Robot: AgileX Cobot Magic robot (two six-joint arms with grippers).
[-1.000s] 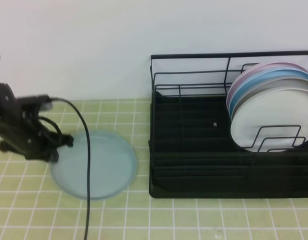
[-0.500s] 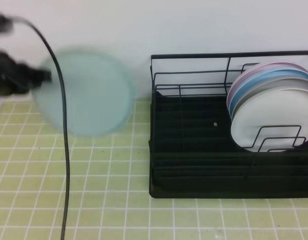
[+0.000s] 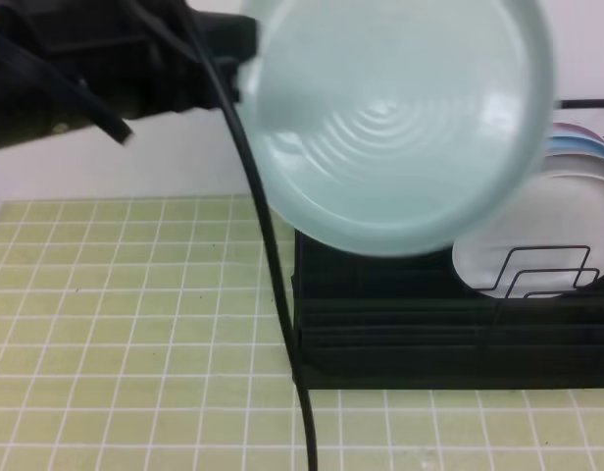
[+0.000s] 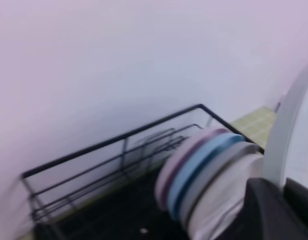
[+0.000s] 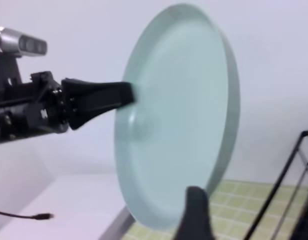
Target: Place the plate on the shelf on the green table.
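Observation:
The pale mint plate [image 3: 395,118] is in the air, tilted, close to the exterior high camera and in front of the black wire shelf [image 3: 400,324]. My left gripper [image 3: 247,59] is shut on the plate's left rim. In the right wrist view the plate [image 5: 179,115] stands nearly on edge, with the left gripper [image 5: 125,96] clamped on its rim. In the left wrist view the plate's rim [image 4: 290,130] shows at the right, above the shelf [image 4: 119,155]. Of my right gripper only one dark finger [image 5: 195,215] shows. The green table [image 3: 135,324] lies below.
The shelf's right end holds a white plate [image 3: 498,260], a blue one [image 3: 581,149] and a pink one [image 4: 180,161], leaning upright. A black cable [image 3: 273,265] hangs from the left arm down across the table. A white wall stands behind.
The left gripper has lifted the plate off the table, carried it up and to the right, and it now hangs in front of the shelf.

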